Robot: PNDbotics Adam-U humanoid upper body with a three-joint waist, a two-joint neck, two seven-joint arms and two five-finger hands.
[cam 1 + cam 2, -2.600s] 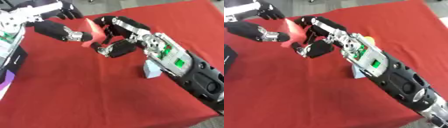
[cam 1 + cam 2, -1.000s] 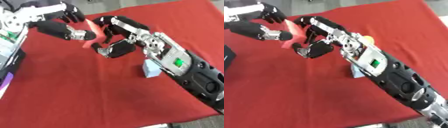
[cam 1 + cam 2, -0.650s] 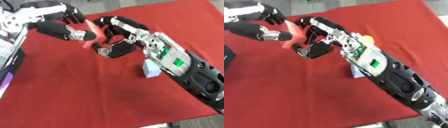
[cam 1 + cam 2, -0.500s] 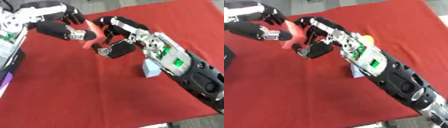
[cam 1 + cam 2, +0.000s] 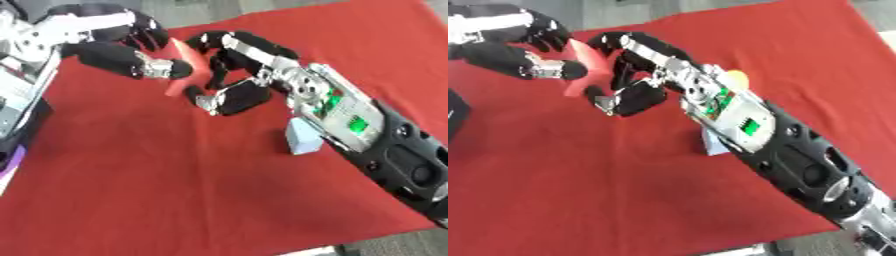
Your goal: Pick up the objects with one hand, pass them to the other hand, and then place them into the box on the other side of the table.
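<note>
Red cloth-covered table (image 5: 175,190): matte fabric, flat, a few soft wrinkles. We see only a dark edge at the far left that may be the box (image 5: 19,135); we cannot tell.

Right arm reaches in from the lower right, glossy black shell with silver joints and a green board showing. Its right hand (image 5: 238,75) has fingers curled round the far side of the red object (image 5: 188,70), thumb underneath. The left hand (image 5: 122,47), black with silver tips, reaches for the same piece from the far-left side, thumb and fingers still open.

The red object is a thick, angular block, smooth, paler than the cloth, held above the table by the right hand, towards the far left.

We judge the handover is midway: pick-up done, only the right hand gripping the piece, the left still open at it, release by the right hand and placing in the box not yet done.

Still on the table: a small pale blue block (image 5: 304,140), faceted, just beside the right forearm, and a small yellow rounded thing (image 5: 736,76) behind the wrist.
</note>
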